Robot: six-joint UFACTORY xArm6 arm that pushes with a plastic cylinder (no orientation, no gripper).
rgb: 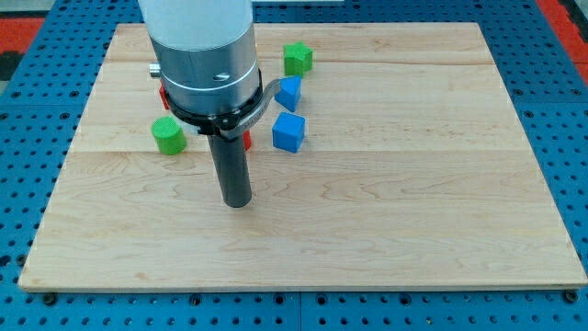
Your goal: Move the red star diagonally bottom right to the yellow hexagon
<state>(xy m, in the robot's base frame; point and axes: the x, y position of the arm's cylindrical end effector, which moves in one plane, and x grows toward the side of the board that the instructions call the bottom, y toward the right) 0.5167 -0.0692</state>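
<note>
My tip (237,203) rests on the wooden board (395,184), left of centre. A bit of red (247,140) shows just right of the rod, and another red edge (160,96) peeks out left of the arm; their shapes are hidden, so I cannot tell which is the red star. No yellow hexagon shows; the arm body may hide it. A green cylinder (169,136) stands up and left of the tip. A blue cube (288,131) sits up and right of the tip, with another blue block (289,92) above it and a green block (297,59) higher still.
The arm's grey body (202,55) covers the board's upper left part. A blue perforated table (570,110) surrounds the board on all sides.
</note>
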